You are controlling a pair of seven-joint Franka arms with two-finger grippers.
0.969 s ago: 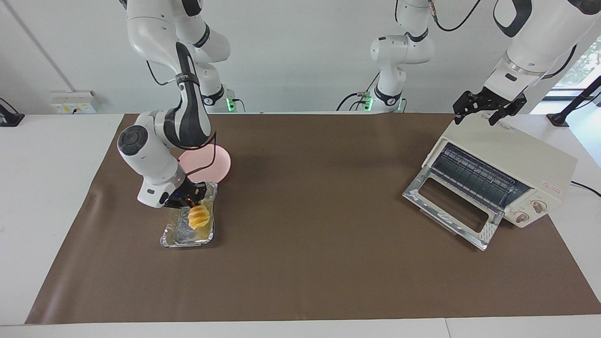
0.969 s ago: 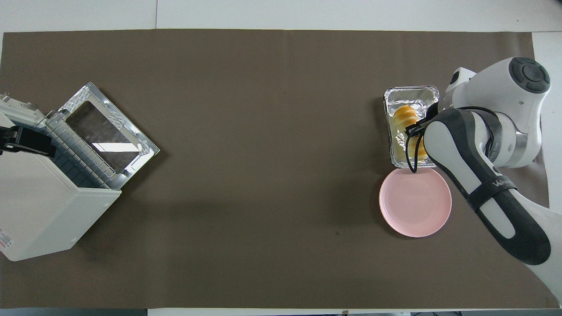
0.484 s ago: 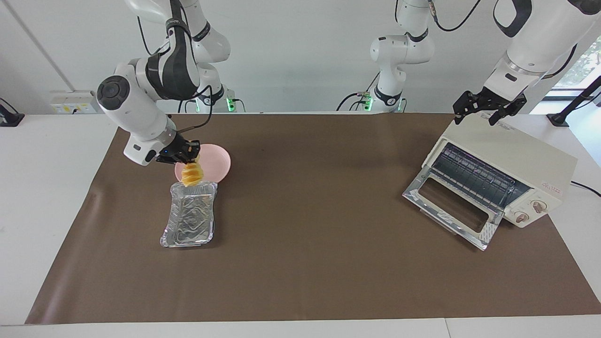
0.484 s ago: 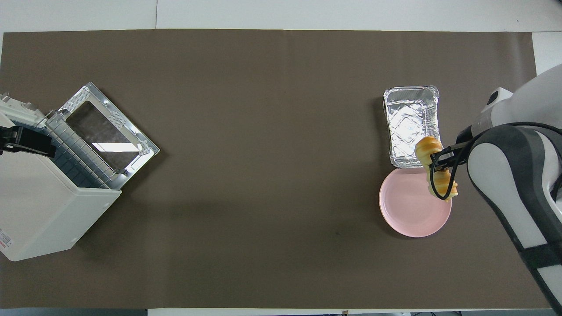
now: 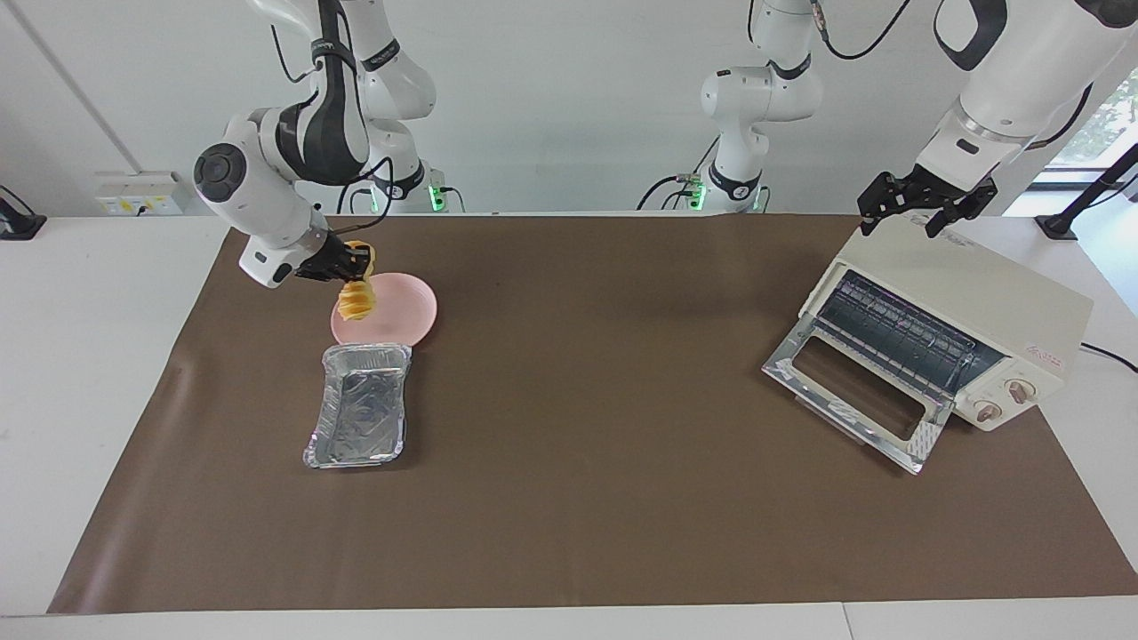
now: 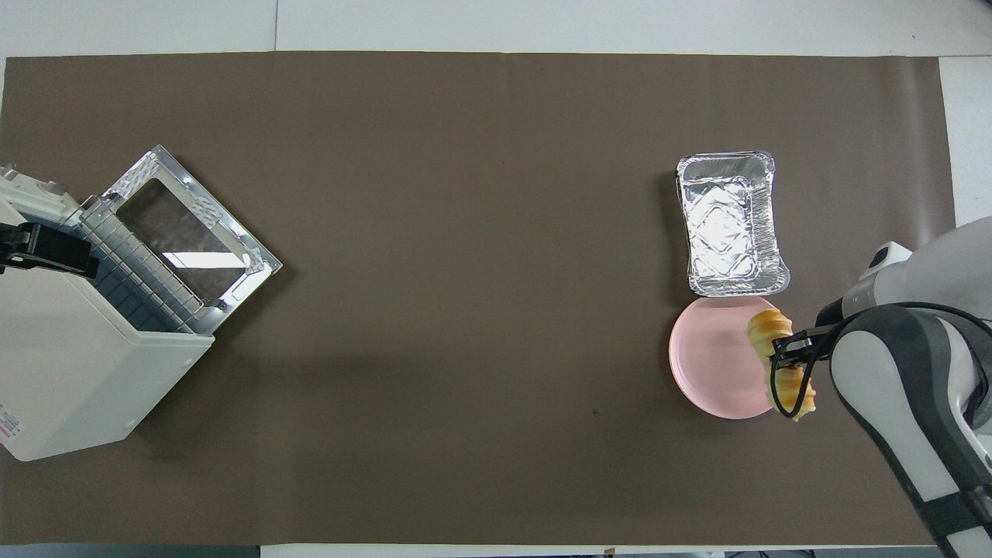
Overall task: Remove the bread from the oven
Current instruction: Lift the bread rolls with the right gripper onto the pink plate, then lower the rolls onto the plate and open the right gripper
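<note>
The bread [image 5: 357,302], a ridged yellow-orange loaf, hangs from my right gripper [image 5: 354,264], which is shut on its middle. It hangs in the air over the edge of the pink plate [image 5: 402,313]. In the overhead view the bread [image 6: 767,329] overlaps the plate's rim [image 6: 701,364] below my right gripper [image 6: 784,363]. The cream-white oven [image 5: 987,302] stands at the left arm's end of the table with its glass door [image 5: 853,396] folded down and its rack bare. My left gripper [image 5: 925,212] is open in the air above the oven; it also shows in the overhead view [image 6: 46,252].
An empty silver foil tray [image 5: 360,411] lies just beside the plate, farther from the robots; it also shows in the overhead view [image 6: 728,225]. A brown mat [image 5: 587,373] covers the table. The oven's two knobs [image 5: 1005,402] are beside the open door.
My right gripper has lifted the bread out of the foil tray and carried it toward the robots, to over the pink plate. The tray is now empty. The left arm has not moved.
</note>
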